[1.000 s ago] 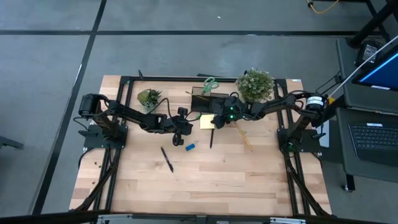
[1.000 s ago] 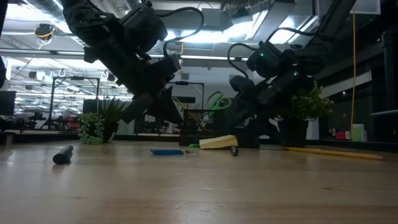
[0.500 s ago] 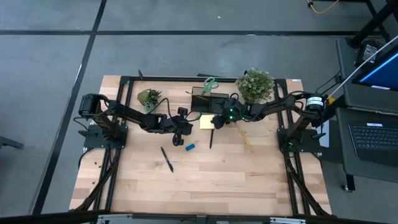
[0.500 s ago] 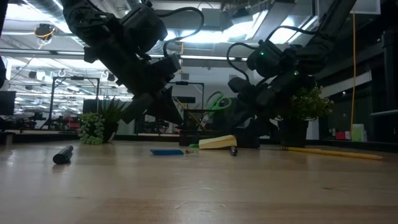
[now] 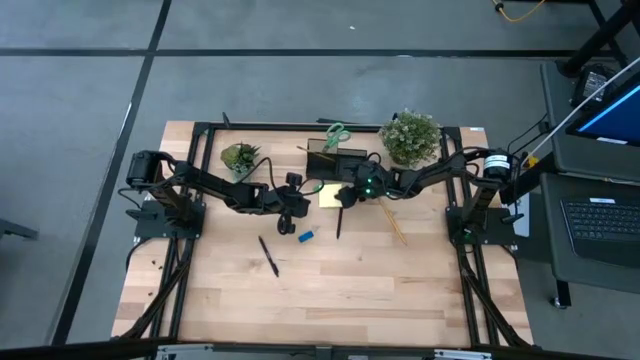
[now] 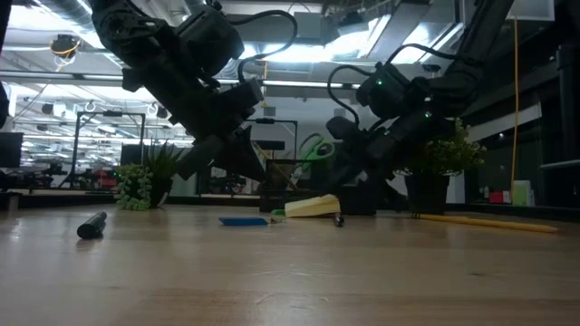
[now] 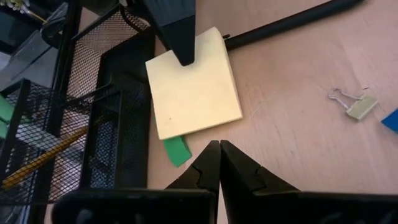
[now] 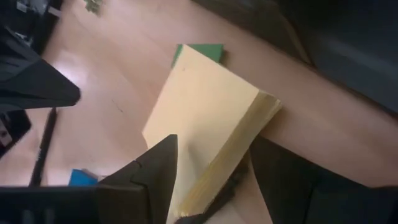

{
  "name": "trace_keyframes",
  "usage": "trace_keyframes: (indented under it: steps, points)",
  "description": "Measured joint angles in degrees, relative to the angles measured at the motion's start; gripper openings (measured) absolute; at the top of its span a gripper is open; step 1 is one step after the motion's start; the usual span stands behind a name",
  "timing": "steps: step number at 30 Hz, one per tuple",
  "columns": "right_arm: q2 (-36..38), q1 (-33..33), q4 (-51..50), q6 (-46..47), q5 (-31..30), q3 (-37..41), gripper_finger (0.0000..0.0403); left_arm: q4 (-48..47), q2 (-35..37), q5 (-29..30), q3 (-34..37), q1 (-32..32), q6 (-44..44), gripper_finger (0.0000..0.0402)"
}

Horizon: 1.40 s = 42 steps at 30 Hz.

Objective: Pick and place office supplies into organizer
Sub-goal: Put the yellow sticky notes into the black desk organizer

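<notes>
The organizer stands at the far middle of the table, a black mesh box with green-handled scissors rising from its back edge and a pencil lying slantwise inside one mesh compartment. The yellow pad lies against the organizer's near wall, one edge tilted up off the wood in the low view. A green eraser pokes out from under the pad's edge, right beside the organizer's wall.

The right gripper is down at the pad, just in front of the organizer. Its fingers stand wide, one on the pad's flat top and the other along its thick paper edge, so the pad sits between them; the pictures do not show the fingers pressing in on it.

The left gripper hovers just to the left of the pad, its fingers pressed together with nothing between them.

A black pen lies just beyond the pad from the organizer, touching or nearly touching it. A blue eraser and a binder clip lie a little farther out. A second pen lies well apart toward the table's near side. Loose pencils lie to the right of the pad, below the larger of two plants.
</notes>
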<state>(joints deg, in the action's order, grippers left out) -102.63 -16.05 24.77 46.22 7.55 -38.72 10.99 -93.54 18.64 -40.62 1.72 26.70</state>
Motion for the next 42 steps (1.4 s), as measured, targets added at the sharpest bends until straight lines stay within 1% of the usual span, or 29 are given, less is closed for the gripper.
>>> trace_keyframes:
  steps: [3,19,21,24,31,32,42]
  points:
    - [0.0,0.03,-0.62,-0.02,0.03,0.0,0.0202,0.01,0.0,-0.79,0.0,-0.02,0.24,0.0002]
    - [-0.13,0.15,-0.17,-1.66,0.0,0.0,0.0198,0.01,0.0,-0.86,0.0,-0.02,0.48,0.0002]
    - [-0.13,0.15,-0.21,-1.83,0.0,0.0,0.0185,0.01,0.0,-0.86,0.0,-0.02,0.5,0.0003]
    - [-0.13,0.15,-0.3,-3.09,0.0,0.0,0.0148,0.01,0.0,-0.87,0.0,-0.02,0.48,0.0002]
    - [-0.13,0.15,-0.15,-6.83,0.04,-0.02,0.0026,0.01,0.0,-0.9,0.0,-0.02,0.48,0.0002]
    - [-0.13,0.16,-0.12,-7.54,0.03,-0.02,0.0019,0.01,0.0,-0.9,0.0,-0.02,0.48,0.0002]
    - [-0.13,0.2,1.24,-7.68,1.29,-0.02,0.0019,0.01,0.0,-0.88,0.0,-0.02,0.48,0.0003]
